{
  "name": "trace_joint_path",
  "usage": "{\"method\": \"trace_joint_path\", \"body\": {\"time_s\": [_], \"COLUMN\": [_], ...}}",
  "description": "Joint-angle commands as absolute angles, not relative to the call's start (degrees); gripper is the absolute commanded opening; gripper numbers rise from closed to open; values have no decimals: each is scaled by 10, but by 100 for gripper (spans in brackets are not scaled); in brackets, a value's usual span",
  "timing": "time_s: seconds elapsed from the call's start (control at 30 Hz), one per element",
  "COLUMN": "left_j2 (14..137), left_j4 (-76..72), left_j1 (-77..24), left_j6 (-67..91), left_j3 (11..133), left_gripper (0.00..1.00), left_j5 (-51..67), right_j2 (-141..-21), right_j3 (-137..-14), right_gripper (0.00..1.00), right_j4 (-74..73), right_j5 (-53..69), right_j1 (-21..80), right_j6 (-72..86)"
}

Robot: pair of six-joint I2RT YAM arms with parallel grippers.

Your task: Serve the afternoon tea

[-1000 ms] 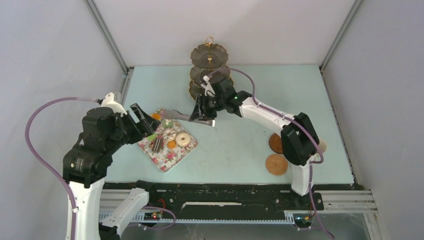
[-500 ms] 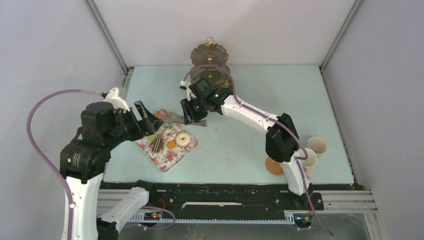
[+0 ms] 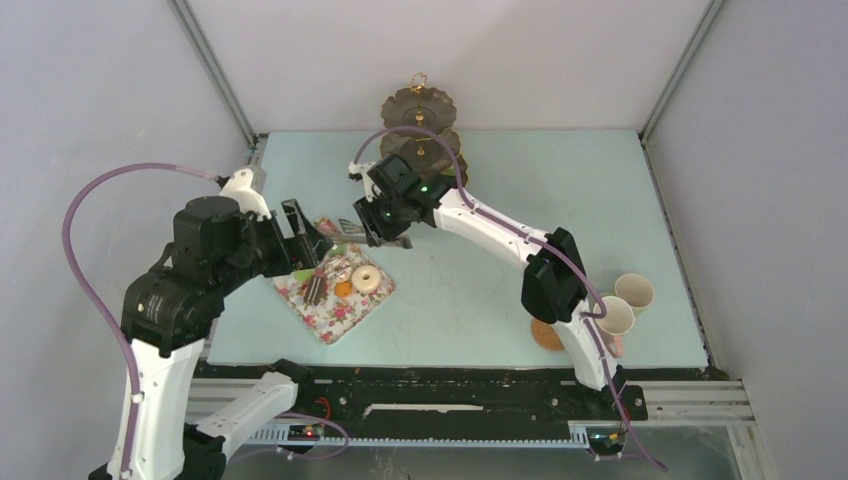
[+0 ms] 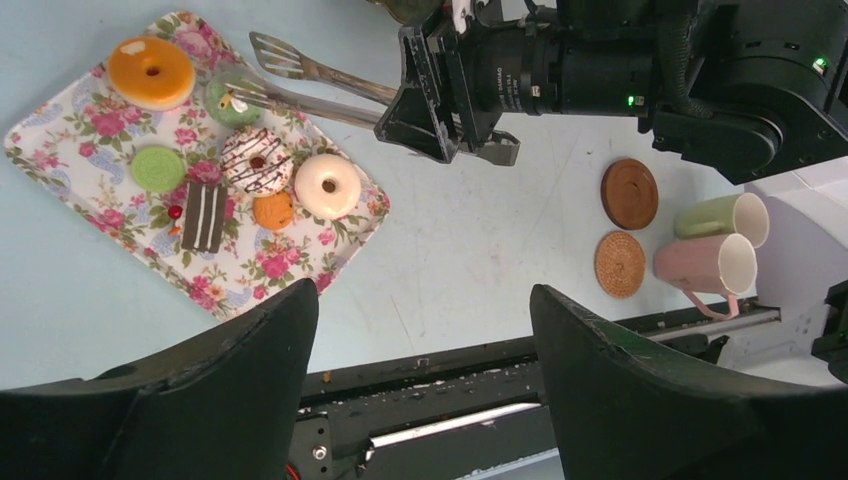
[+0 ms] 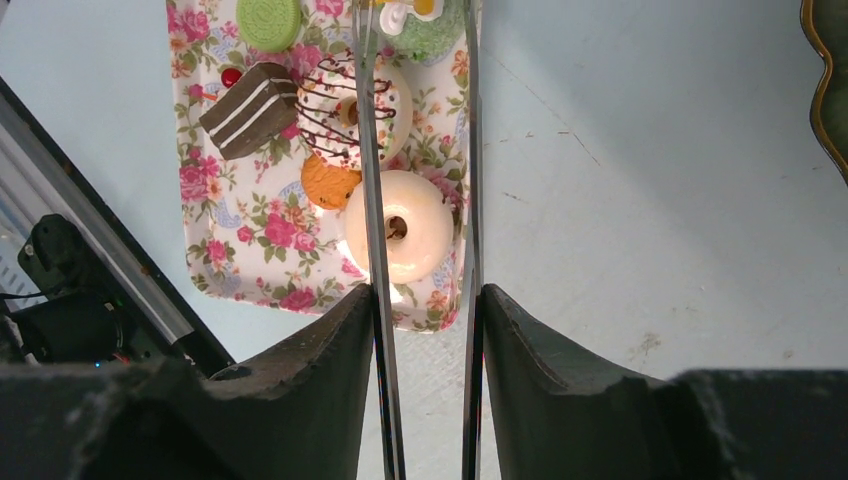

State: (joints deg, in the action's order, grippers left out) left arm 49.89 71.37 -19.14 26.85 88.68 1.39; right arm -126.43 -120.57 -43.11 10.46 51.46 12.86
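Both jaws of the right gripper (image 5: 427,296) held the grey tongs (image 5: 368,150), tips at the green cake (image 5: 436,36) on the floral cloth (image 5: 215,232). The left gripper (image 4: 422,295) hung spread; cups (image 4: 710,265) stood beside coasters (image 4: 630,194).

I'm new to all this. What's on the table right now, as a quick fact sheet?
Right pincer: part open, holding the grey tongs, tips at the green cake
Left pincer: open, holding nothing
Floral cloth: carries the cakes, among them a white doughnut
Cups: pink cup and light green cup beside two coasters, not on them
Tiered stand: at the table's far edge
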Motion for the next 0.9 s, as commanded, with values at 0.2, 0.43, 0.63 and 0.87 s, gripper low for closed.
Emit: {"method": "trace_joint_path", "body": {"time_s": [0.2,0.43,0.63,0.87], "left_j2": [508,514,516,520], "left_j4": [717,716,716,715], "left_j1": [-218,-218,-218,-218], "left_j6": [241,241,240,242], "left_j3": [918,921,923,922], "left_gripper": [87,87,87,87], "left_j5": [-41,-45,-49,-45], "right_j2": [-1304,-1311,-1315,-1302], "right_j3": [-1284,-1290,-1289,-1293], "right_gripper": [46,48,48,48], "right_j4": [-447,-455,-457,-447], "right_j5": [100,97,100,111], "right_j1": [520,529,536,538], "right_j6": [96,83,76,88]}}
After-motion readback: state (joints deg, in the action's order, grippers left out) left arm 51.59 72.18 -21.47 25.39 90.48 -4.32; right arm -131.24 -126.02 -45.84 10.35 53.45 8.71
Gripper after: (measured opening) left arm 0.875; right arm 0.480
